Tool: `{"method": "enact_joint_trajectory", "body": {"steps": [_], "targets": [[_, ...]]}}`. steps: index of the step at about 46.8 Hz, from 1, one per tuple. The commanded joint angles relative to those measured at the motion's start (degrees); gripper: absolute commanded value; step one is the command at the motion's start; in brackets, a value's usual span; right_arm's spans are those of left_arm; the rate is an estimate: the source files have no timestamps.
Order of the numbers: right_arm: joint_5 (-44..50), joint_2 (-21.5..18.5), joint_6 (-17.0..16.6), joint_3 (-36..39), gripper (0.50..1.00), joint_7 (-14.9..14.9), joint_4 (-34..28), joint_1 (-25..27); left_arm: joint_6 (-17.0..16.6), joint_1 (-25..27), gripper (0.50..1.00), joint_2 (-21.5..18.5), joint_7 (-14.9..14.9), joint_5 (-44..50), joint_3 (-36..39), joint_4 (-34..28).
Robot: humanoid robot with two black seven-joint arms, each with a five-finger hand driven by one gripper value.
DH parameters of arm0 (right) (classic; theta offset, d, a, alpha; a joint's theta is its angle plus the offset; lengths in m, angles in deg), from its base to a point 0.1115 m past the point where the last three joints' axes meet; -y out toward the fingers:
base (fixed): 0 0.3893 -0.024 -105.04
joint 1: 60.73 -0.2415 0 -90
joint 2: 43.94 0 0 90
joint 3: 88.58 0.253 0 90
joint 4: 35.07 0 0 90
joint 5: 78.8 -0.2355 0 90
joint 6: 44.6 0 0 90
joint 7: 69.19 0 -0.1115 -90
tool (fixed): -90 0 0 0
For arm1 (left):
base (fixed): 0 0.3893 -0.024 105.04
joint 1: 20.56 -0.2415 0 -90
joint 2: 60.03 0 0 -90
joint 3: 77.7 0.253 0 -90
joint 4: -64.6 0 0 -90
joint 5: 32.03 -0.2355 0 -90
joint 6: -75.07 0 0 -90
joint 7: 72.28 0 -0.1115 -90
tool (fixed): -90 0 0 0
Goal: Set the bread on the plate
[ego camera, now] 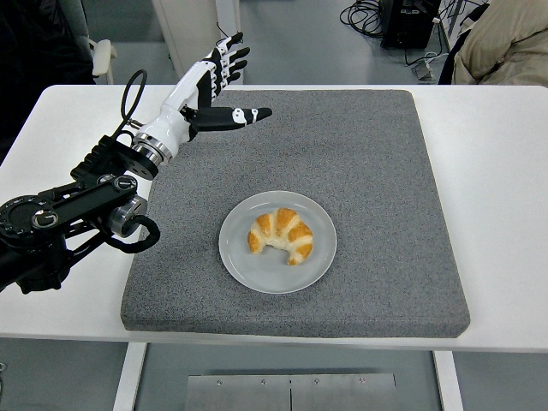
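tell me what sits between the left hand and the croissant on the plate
Nothing sits there. In the head view, only bare grey mat and a strip of the plate's rim separate the open left hand from the croissant.

I see the bread [281,235], a golden-brown croissant with pale bands, lying flat in a curve whose ends point toward the near edge. It sits on the round light-grey plate [236,257], roughly centred, upright on the mat.
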Motion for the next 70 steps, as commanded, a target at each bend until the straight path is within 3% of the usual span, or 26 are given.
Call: {"method": "enact_joint_trajectory", "body": {"steps": [1,15,27,38,44,49,56,70], "targets": [[0.00,0.00,0.00,-0.01,1.000,0.00,0.00,-0.01,0.10,-0.44,0.969,0.02,0.13,0.79,-2.02,2.71],[0.00,0.00,0.00,-0.01,1.000,0.00,0.00,-0.01,0.90,-0.27,0.971,0.37,-0.66,3.77,-5.80,8.51],[0.00,0.00,0.00,-0.01,1.000,0.00,0.00,-0.01,1.25,-0.27,0.969,5.91,-1.62,8.69,-9.40,17.64],[0.00,0.00,0.00,-0.01,1.000,-0.09,0.00,-0.01,11.70,0.52,0.969,11.79,-3.91,13.88,-13.36,32.59],[0.00,0.00,0.00,-0.01,1.000,0.00,0.00,-0.01,14.17,1.05,0.969,15.31,-4.00,14.32,-13.45,37.60],[0.00,0.00,0.00,-0.01,1.000,0.00,0.00,-0.01,14.34,1.05,0.969,17.25,-4.26,14.41,-13.89,38.66],[0.00,0.00,-0.26,0.08,1.000,0.00,0.61,-0.10,15.92,0.96,0.969,17.86,-7.25,15.90,-14.24,38.66],[0.00,0.00,-0.09,-0.01,1.000,0.00,0.17,-0.89,16.19,1.40,0.969,18.30,-6.81,22.50,-14.15,38.93]]}}
